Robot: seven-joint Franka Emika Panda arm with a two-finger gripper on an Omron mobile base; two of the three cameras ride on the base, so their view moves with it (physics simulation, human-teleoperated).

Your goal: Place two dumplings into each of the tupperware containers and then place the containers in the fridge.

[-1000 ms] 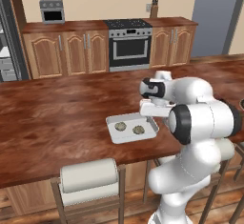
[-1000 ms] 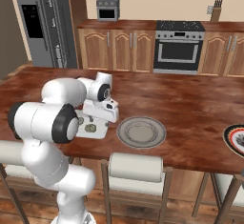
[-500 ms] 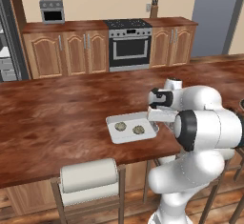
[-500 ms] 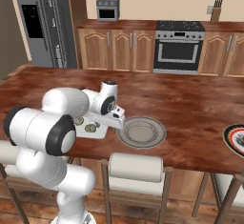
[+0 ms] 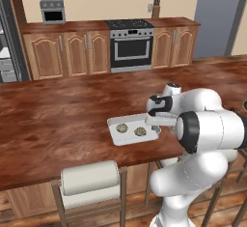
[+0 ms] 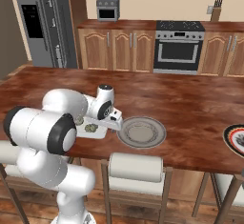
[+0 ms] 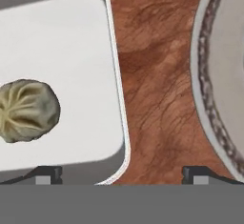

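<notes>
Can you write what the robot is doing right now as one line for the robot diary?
gripper: open, holding nothing | over: white tray's edge by grey plate | in tray: two dumplings | tray: on counter

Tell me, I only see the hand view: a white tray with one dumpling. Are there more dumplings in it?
Observer: Yes, the left base view shows two dumplings in the white tray, side by side.
Operator: What's the round thing next to it?
Observer: A round grey plate with nothing on it, on the wooden counter.
Operator: Is the gripper holding something?
Observer: No. The gripper is open, above the tray's edge nearest the plate.
Operator: Where's the fridge?
Observer: The fridge stands past the counter's far left end in the right base view.
</notes>
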